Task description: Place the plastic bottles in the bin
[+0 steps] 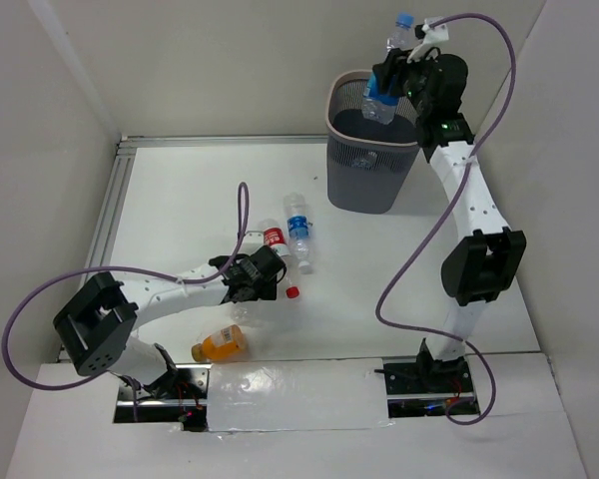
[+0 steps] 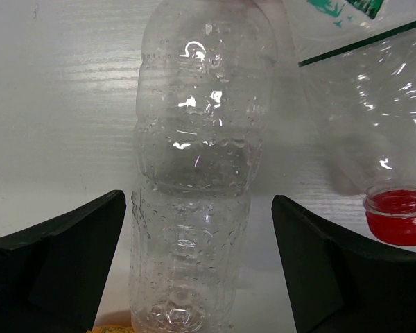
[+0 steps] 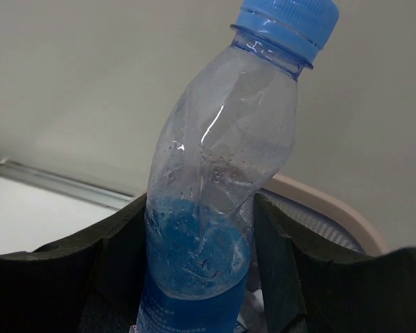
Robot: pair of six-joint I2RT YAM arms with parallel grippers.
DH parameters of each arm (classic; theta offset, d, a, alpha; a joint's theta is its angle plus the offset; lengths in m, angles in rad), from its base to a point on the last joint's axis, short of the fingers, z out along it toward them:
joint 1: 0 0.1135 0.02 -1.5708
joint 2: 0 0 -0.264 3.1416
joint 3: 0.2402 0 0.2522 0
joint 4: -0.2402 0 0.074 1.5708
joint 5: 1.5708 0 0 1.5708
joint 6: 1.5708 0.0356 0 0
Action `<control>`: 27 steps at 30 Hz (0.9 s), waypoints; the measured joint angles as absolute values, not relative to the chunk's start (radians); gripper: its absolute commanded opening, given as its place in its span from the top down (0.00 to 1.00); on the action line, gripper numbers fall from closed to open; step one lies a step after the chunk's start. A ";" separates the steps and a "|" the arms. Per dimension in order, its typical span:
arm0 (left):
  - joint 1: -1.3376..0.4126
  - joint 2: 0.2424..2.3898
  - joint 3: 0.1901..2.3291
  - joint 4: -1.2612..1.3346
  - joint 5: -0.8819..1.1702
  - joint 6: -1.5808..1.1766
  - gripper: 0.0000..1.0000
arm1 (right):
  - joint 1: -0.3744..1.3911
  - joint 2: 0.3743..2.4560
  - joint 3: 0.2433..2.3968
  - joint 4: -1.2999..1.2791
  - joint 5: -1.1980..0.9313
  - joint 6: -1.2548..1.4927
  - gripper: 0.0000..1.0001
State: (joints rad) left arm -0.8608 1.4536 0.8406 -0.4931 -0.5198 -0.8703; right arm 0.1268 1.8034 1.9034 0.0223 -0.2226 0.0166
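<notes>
My right gripper (image 1: pixel 387 82) is shut on a clear bottle with a blue label and blue cap (image 1: pixel 383 90), held upright over the grey mesh bin (image 1: pixel 364 175). In the right wrist view the fingers pinch the dented bottle (image 3: pixel 218 173) at the label, with the bin's pale rim (image 3: pixel 333 205) behind. My left gripper (image 1: pixel 260 284) is low over the table and open. Its fingers straddle a clear unlabelled bottle (image 2: pixel 194 173), apart from it on both sides. A red-capped bottle (image 2: pixel 396 216) lies just to the right.
On the table lie a blue-labelled bottle (image 1: pixel 299 232), the red-labelled bottle (image 1: pixel 277 242) with its red cap (image 1: pixel 293 292), and a stubby orange bottle (image 1: pixel 220 345) near the left arm. White walls enclose the table.
</notes>
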 measured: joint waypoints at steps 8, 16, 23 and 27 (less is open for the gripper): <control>-0.860 1.464 0.819 -0.486 -0.522 -0.873 0.11 | 0.078 1.894 1.963 -0.039 -0.220 -0.001 0.00; -0.859 1.463 0.806 -0.470 -0.533 -0.874 0.53 | -0.001 1.853 1.953 -0.231 -0.635 -0.088 0.00; -0.858 1.391 0.850 -0.542 -0.543 -0.867 0.76 | 0.162 1.541 1.614 -0.435 -0.820 -0.381 0.12; -0.858 1.288 0.949 -0.566 -0.559 -0.837 0.85 | 0.294 1.376 1.381 -0.448 -0.804 -0.467 0.55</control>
